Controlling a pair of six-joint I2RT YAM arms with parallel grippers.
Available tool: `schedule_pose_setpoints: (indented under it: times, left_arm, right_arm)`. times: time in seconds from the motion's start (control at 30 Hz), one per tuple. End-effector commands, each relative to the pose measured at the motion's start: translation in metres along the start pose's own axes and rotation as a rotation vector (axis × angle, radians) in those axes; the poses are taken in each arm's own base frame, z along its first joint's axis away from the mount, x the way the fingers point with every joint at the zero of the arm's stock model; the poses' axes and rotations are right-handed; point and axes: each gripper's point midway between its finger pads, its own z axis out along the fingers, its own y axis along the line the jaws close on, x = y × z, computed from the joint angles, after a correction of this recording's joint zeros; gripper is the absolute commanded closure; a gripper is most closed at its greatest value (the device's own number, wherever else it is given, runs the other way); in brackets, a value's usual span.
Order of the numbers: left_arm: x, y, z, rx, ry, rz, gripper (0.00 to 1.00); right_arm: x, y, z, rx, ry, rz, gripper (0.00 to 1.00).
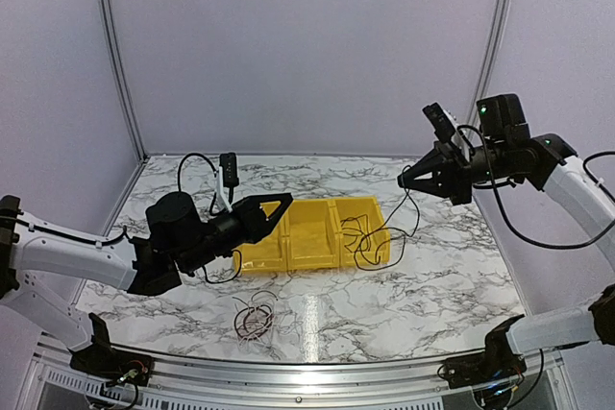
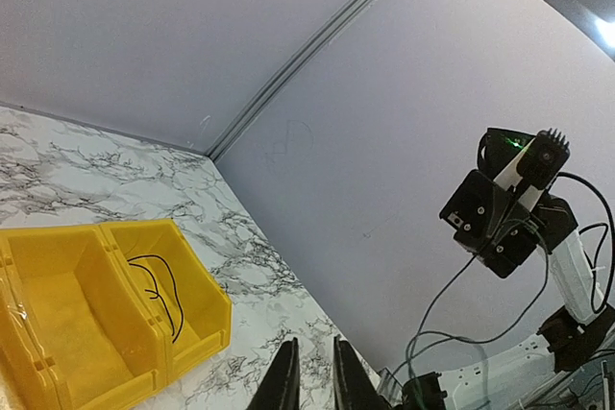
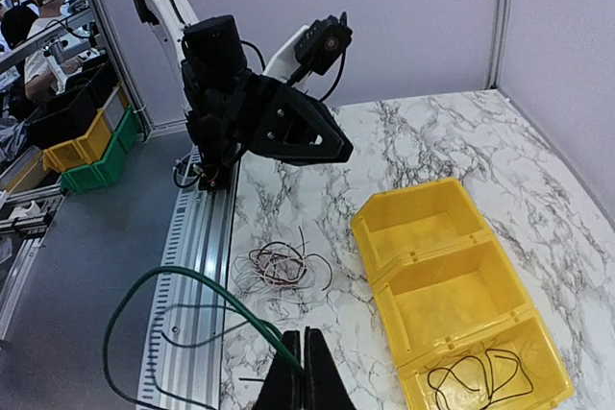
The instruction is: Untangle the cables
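A small tangle of thin black, red and white cables (image 1: 255,317) lies on the marble near the front edge; it also shows in the right wrist view (image 3: 281,264). A loose black cable (image 1: 360,237) lies in the right-hand compartment of the yellow bin (image 1: 288,249), and shows too in the wrist views (image 3: 476,376) (image 2: 159,290). My right gripper (image 1: 403,180) (image 3: 304,333) is raised above the bin's right end, shut on a thin dark green cable (image 3: 207,280) that hangs down beside the bin (image 1: 416,218). My left gripper (image 1: 281,210) (image 2: 315,345) hovers at the bin's left end, slightly open and empty.
The bin (image 3: 370,228) (image 2: 207,319) has three compartments; the left and middle ones hold nothing. A metal rail (image 1: 288,372) runs along the table's near edge. Grey walls close the back and sides. Yellow and green crates (image 3: 86,151) stand off the table.
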Motion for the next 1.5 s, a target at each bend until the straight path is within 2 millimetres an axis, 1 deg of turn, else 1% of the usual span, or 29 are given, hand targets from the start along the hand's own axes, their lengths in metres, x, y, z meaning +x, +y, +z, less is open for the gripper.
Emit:
schedule_pose_setpoints:
  times: [0.0,0.2,0.33,0.6,0.73,0.83,0.9,0.97,1.17,1.3,1.47]
  left_arm:
    - [-0.002,0.000,-0.001,-0.006,-0.010,-0.009,0.86]
    - [0.002,0.003,0.001,-0.015,-0.003,-0.015,0.85]
    - [0.004,0.005,0.001,-0.020,0.002,-0.017,0.85]
    - [0.006,0.006,0.000,-0.018,0.008,-0.024,0.84]
    - [0.005,0.007,-0.004,-0.022,0.005,-0.024,0.84]
    - [0.004,0.008,-0.007,-0.026,0.002,-0.026,0.84]
    - [0.003,0.010,-0.010,-0.031,-0.004,-0.025,0.83]
    - [0.003,0.012,-0.012,-0.038,-0.007,-0.024,0.83]
    - [0.003,0.014,-0.016,-0.044,-0.010,-0.020,0.83]
    - [0.003,0.017,-0.019,-0.053,-0.012,-0.018,0.82]
    - [0.003,0.023,-0.022,-0.077,-0.019,-0.006,0.81]
  right_arm:
    - [-0.008,0.009,-0.003,0.010,0.000,-0.056,1.00]
    - [-0.024,0.005,-0.004,0.010,-0.019,-0.076,1.00]
    - [-0.031,-0.006,-0.005,0.061,-0.012,-0.109,1.00]
    - [-0.035,-0.040,-0.003,0.164,0.013,-0.154,1.00]
    - [-0.026,-0.064,-0.004,0.205,0.025,-0.143,1.00]
    - [-0.014,-0.085,-0.006,0.227,0.032,-0.113,1.00]
    - [0.000,-0.103,-0.007,0.243,0.040,-0.080,1.00]
    - [0.017,-0.119,-0.007,0.255,0.051,-0.045,1.00]
    - [0.075,-0.165,0.005,0.247,0.113,0.077,1.00]
    - [0.108,-0.188,0.011,0.253,0.153,0.157,1.00]
    - [0.143,-0.206,0.020,0.342,0.228,0.215,1.00]
